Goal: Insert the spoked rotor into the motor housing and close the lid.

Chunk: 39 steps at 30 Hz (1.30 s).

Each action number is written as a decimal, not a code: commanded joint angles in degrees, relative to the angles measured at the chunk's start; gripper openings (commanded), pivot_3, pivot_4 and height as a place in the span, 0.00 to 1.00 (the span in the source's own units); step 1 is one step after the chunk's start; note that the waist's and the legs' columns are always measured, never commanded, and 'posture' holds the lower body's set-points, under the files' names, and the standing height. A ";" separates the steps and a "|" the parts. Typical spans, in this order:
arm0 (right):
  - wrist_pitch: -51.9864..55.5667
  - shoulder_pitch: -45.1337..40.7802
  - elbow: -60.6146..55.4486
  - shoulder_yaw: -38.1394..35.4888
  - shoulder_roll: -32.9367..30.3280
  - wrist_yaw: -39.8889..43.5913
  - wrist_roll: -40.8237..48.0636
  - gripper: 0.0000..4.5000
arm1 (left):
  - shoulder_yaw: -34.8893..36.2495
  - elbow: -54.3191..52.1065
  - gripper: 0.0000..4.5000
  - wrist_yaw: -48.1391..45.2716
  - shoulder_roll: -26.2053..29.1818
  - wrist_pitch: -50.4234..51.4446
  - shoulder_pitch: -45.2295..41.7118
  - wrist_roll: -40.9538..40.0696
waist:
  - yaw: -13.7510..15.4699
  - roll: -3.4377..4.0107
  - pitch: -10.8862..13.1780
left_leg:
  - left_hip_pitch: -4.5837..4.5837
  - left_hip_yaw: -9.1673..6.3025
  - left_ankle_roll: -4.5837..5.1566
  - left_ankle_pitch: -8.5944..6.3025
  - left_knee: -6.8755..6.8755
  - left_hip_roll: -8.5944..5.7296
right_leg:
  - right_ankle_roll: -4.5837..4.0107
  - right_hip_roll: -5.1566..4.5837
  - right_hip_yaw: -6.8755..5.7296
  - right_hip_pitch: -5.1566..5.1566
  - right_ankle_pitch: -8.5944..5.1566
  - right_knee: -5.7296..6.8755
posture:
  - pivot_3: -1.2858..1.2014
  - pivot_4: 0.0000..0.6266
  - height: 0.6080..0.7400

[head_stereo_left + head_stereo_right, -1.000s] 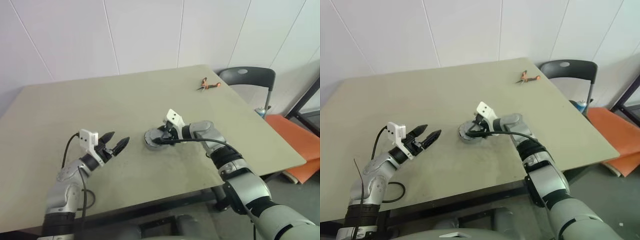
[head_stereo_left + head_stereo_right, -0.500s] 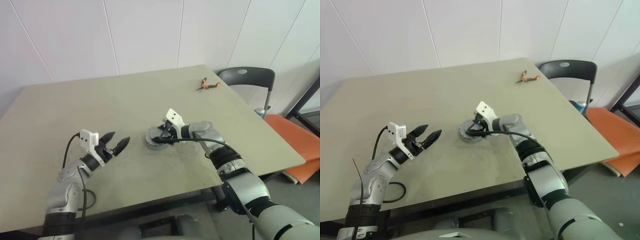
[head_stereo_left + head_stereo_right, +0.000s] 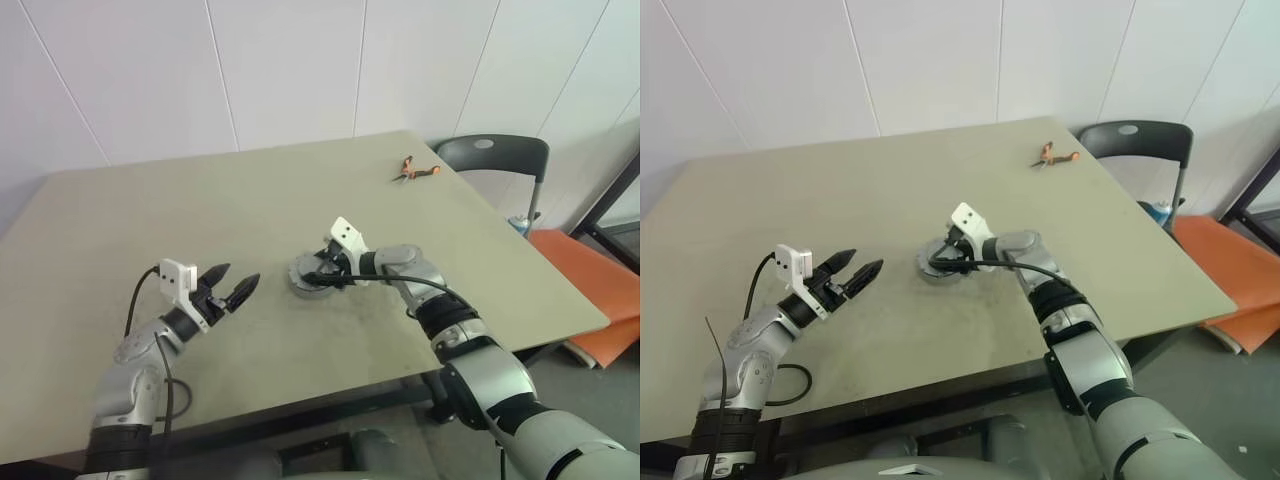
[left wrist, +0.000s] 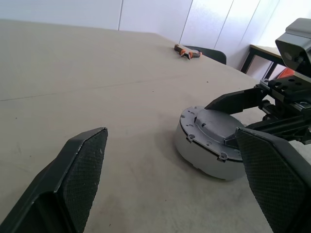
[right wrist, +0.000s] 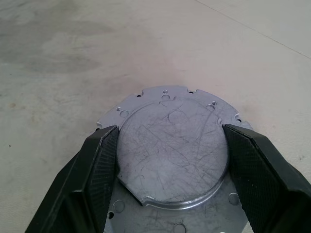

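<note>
Lid (image 5: 172, 145) sits atop motor housing (image 4: 204, 160) mid-table; I see grey disc covering it, inside hidden. My right gripper (image 3: 322, 275) angled down, fingers (image 5: 97, 170) clamped on lid's raised centre. Left gripper (image 3: 232, 284) level, spread, empty, well apart. Pliers (image 3: 415, 171) at table's (image 3: 150, 230) far edge; chair (image 3: 495, 160) beyond.

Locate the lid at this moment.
The lid sits atop the motor housing near the table's middle, between the right gripper's clamped fingers, to the right of the open left gripper.
</note>
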 commanded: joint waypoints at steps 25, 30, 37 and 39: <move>4.54 1.78 -0.07 -2.16 0.79 -7.59 0.65 0.67 | 0.64 0.71 1.00 -1.04 0.32 -0.96 -1.55 -0.24 | -0.05 -0.04 -0.01 | 1.05 -0.03 -0.01 0.01 -0.01 0.04 | 0.00 0.01 -0.03 1.18 -0.32 -0.33 | 0.52 0.00 1.00; 6.97 2.14 -1.22 -2.46 1.61 -6.35 2.06 0.67 | 0.72 1.08 1.00 -1.33 0.31 -1.17 -1.42 -0.11 | -0.05 -0.04 -0.01 | 1.02 -0.03 -0.01 0.01 -0.04 0.04 | 0.01 0.00 -0.03 1.19 -0.31 -0.43 | 0.52 0.00 1.00; 8.54 2.29 -2.31 -2.44 1.76 -6.14 2.33 0.67 | 0.70 1.16 1.00 -1.49 0.33 -1.21 -1.39 -0.01 | -0.11 -0.03 -0.01 | 0.97 -0.03 -0.01 0.00 -0.19 0.07 | 0.02 0.00 -0.03 1.14 -0.31 -0.58 | 0.52 0.00 1.00; 8.47 2.35 -2.08 -2.21 1.66 -6.29 1.96 0.67 | 0.66 1.26 1.00 -1.47 0.29 -1.22 -1.45 0.07 | -0.13 -0.03 -0.01 | 0.97 -0.03 -0.01 0.00 -0.21 0.07 | 0.02 0.00 -0.03 1.14 -0.31 -0.60 | 0.52 0.00 1.00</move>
